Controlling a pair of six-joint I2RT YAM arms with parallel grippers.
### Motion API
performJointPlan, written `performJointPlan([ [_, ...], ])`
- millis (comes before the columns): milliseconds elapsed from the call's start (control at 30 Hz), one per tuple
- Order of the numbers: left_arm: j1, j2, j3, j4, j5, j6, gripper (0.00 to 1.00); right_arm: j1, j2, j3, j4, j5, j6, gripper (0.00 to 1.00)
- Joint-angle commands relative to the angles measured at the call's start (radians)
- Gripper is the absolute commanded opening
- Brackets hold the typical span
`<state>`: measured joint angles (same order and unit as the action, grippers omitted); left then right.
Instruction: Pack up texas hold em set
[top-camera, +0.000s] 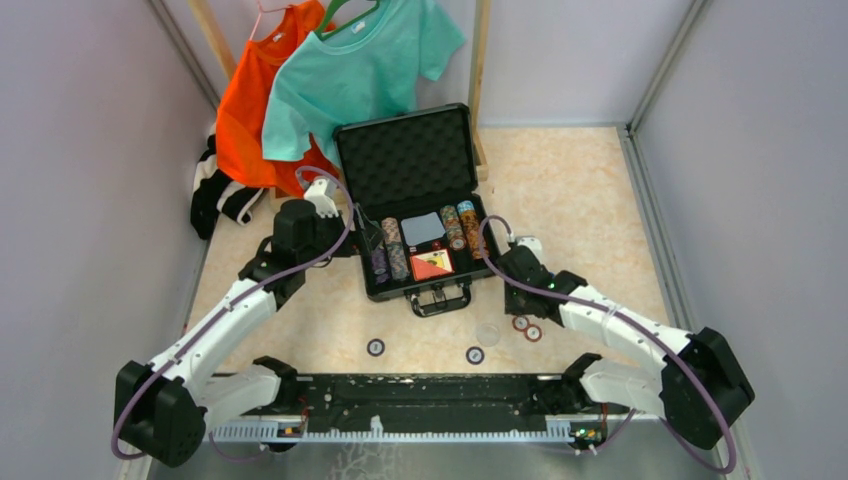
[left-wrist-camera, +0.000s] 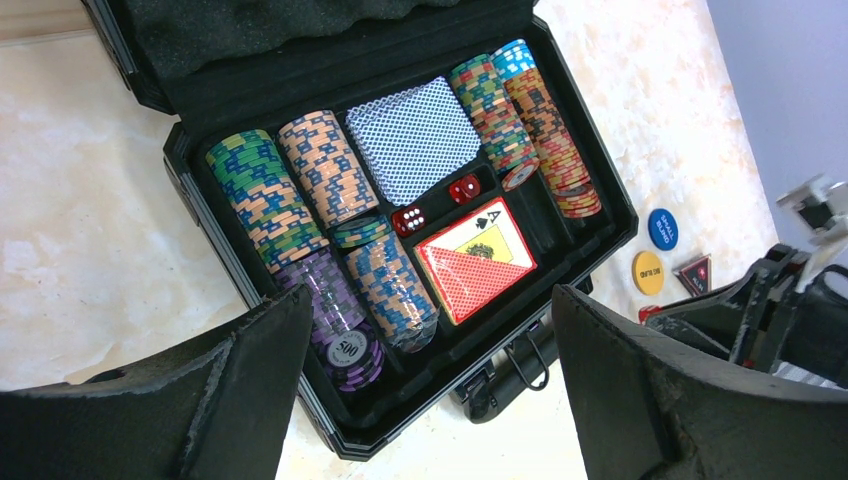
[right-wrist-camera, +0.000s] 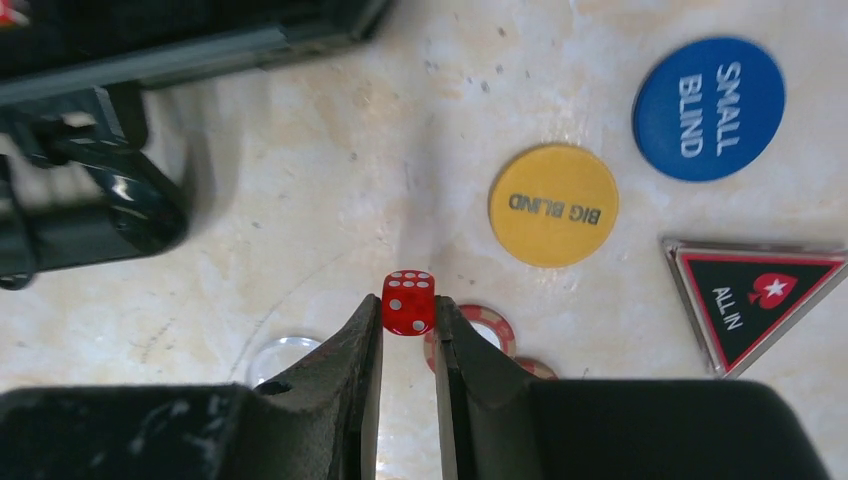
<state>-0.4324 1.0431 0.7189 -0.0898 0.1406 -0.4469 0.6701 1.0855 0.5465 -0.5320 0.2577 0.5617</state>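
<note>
On the marbled bench (right-wrist-camera: 300, 150), low at centre of the right wrist view, the right hand (right-wrist-camera: 408, 312) pinches a red die (right-wrist-camera: 408, 303) by opposite flat faces, which is probably light, hard and slippery, while the left hand (left-wrist-camera: 425, 300) hangs spread above the open briefcase (left-wrist-camera: 612, 205).

A: How do the surfaces look?

B: The tabletop (right-wrist-camera: 320, 150) is pale, smooth, mottled like stone. The briefcase (left-wrist-camera: 350, 80) is matt black hard plastic; its lid foam (left-wrist-camera: 300, 25) is dimpled.

A: And the small pieces?

B: The red die (right-wrist-camera: 408, 303) is glossy plastic. The blue button (right-wrist-camera: 708, 108) and yellow button (right-wrist-camera: 553, 205) are smooth, matt. The teal shirt (top-camera: 360, 70) and orange shirt (top-camera: 250, 110) are cloth.
</note>
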Motion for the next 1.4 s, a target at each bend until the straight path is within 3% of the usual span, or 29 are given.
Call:
performJointPlan([
  [0,-0.004,0.001,-0.002,0.023,0.013,0.015,0.94,0.004,-0.030,0.142,-0.029,0.001,-0.053,0.13],
  [200,-0.002,0.008,0.007,0.021,0.011,0.011,0.94,0.004,0.074,0.304,-0.024,-0.019,-0.124,0.12],
  [533,-0.002,0.009,0.046,-0.006,0.025,-0.008,0.94,0.004,0.424,0.608,0.099,-0.097,-0.223,0.12],
  [800,-0.002,-0.025,0.080,-0.075,-0.016,0.000,0.94,0.009,0.681,0.843,0.097,-0.129,-0.269,0.11],
  [1100,-0.001,-0.052,0.060,-0.089,-0.044,0.001,0.94,0.071,0.830,0.964,0.085,-0.120,-0.271,0.11],
  [1367,-0.001,-0.076,0.058,-0.094,-0.029,-0.001,0.94,0.082,0.868,0.962,0.096,-0.126,-0.255,0.12],
])
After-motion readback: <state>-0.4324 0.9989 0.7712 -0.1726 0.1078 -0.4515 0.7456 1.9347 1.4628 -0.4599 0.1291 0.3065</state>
